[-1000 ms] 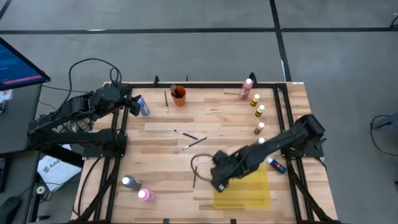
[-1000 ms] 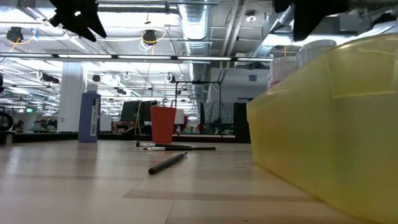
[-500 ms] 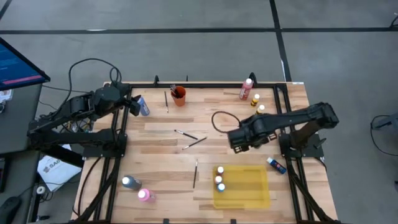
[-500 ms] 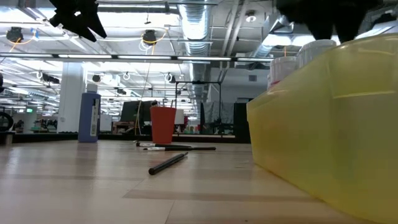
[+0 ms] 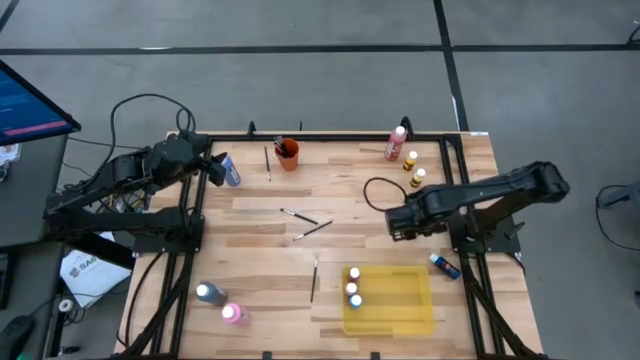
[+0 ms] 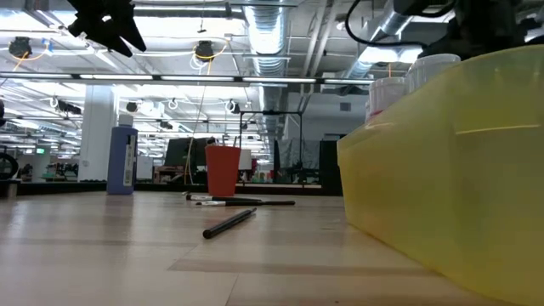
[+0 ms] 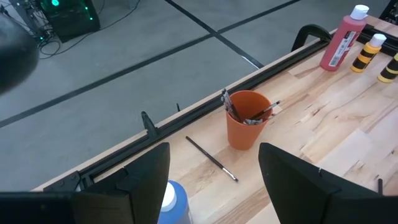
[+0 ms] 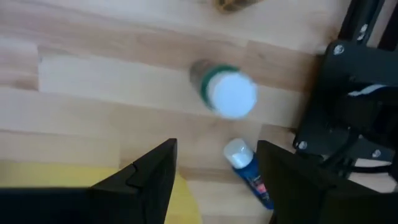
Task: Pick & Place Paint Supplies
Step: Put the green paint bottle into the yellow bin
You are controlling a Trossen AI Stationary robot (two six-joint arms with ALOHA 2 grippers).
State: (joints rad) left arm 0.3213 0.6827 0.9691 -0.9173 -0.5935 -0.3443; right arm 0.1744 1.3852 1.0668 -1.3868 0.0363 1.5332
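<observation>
From overhead I see the right gripper (image 5: 403, 222) hovering over the right half of the table (image 5: 260, 255), just far of the yellow tray (image 5: 400, 300), which holds three white-capped bottles (image 5: 353, 287) along its left edge. A row of yellow bottles (image 5: 412, 160) and a red bottle (image 5: 397, 142) stand at the far right, a blue bottle (image 5: 445, 265) lies off the tray's right side, and a grey bottle (image 5: 207, 293) and a pink one (image 5: 232, 313) stand near left. Brushes (image 5: 305, 224) lie mid-table, another (image 5: 313, 278) left of the tray. The left gripper (image 5: 213, 166) waits at the far left edge by a blue bottle (image 5: 230, 172), with the orange cup (image 5: 289, 154) to its right. At table level, the tray's wall (image 6: 442, 161) fills the right, a brush (image 6: 229, 222) lies in front, and the cup (image 6: 223, 170) stands far back. On the left wrist I see the fingers (image 7: 144, 177) spread apart, empty, with the cup (image 7: 247, 118) holding brushes and a loose brush (image 7: 211, 159) beside it. On the right wrist the fingers (image 8: 152, 171) are likewise parted with nothing between them, over a green bottle (image 8: 227, 92) and the lying blue one (image 8: 247, 171).
</observation>
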